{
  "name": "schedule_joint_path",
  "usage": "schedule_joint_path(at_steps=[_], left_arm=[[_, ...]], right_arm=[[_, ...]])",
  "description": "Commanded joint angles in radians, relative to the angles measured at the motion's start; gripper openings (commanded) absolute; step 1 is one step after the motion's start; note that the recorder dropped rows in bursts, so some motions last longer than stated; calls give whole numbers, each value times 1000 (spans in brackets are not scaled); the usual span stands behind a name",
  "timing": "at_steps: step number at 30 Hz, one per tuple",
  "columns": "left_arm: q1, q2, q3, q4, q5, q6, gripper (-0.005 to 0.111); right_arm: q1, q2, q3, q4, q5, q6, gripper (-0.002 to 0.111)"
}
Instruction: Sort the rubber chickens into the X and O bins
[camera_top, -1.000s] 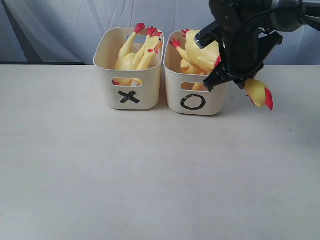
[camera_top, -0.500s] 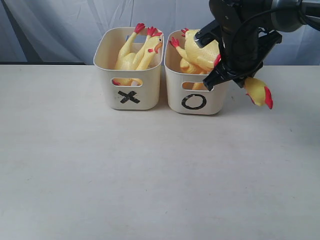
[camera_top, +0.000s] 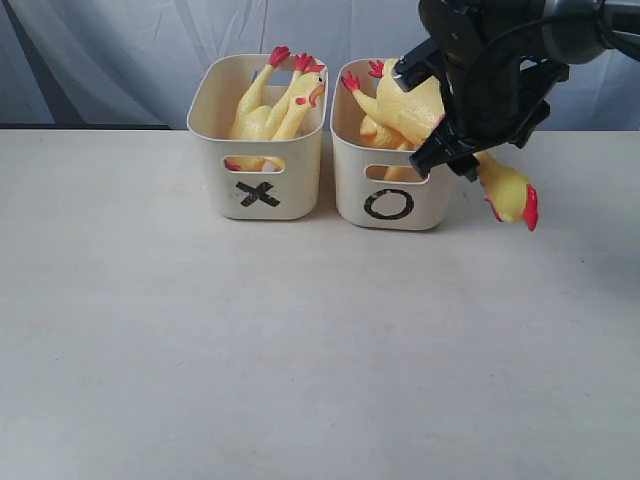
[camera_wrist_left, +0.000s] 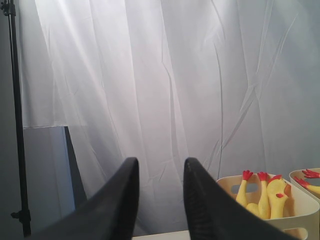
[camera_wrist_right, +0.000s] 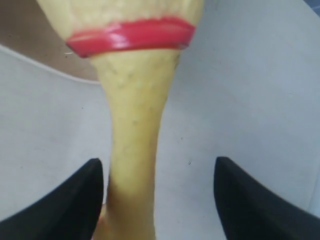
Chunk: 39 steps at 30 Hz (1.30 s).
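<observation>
Right gripper (camera_wrist_right: 158, 161): fingers apart, on either side of the neck of a large chicken (camera_top: 505, 188), not clamping it; the chicken lies across the O bin (camera_top: 350, 180) at the rim away from the X bin (camera_top: 300, 185), head hanging outside above the bench (camera_top: 300, 350); X bin holds two thinner chickens (camera_top: 265, 115); left gripper (camera_wrist_left: 161, 160): fingers slightly apart, empty.

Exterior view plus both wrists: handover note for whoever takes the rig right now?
Left gripper: open, empty.
Right gripper: open, fingers either side of a large chicken's neck, not clamping it.
That large chicken lies on top of the O bin, head hanging outside the rim.
X bin holds the smaller chickens.
Left to do: probably tuck the head in, then retract.
</observation>
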<state>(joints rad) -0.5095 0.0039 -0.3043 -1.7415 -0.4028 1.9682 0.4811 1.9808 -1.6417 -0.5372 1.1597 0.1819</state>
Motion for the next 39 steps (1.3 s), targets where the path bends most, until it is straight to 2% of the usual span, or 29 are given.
schedule_joint_path(at_steps=[1,10,12,15,19,28,39], left_arm=[[5,-4,5,-3,9,-1,30],[5,-4,5,-3,9,-1,30],[5,-4,5,-3,9,-1,30],[5,-4,5,-3,9,-1,30],[5,-4,5,-3,9,-1,30],[5,-4,5,-3,-14,-2,30],[5,-4,5,-3,-28,-2,30]], right_arm=[[-1,-33,-11,-20,-2,5,61],[-1,-106,-48,-1,-17,-27,61],[-1,-128,-48,9,-27,-39,57],[-1,-166,-48,41,-41,-43,38],[-1,-216,-48,94,-55,-43,-2],[-1,-326,10,124,-83,-43,0],[-1,-754,601,224,-442,13,0]])
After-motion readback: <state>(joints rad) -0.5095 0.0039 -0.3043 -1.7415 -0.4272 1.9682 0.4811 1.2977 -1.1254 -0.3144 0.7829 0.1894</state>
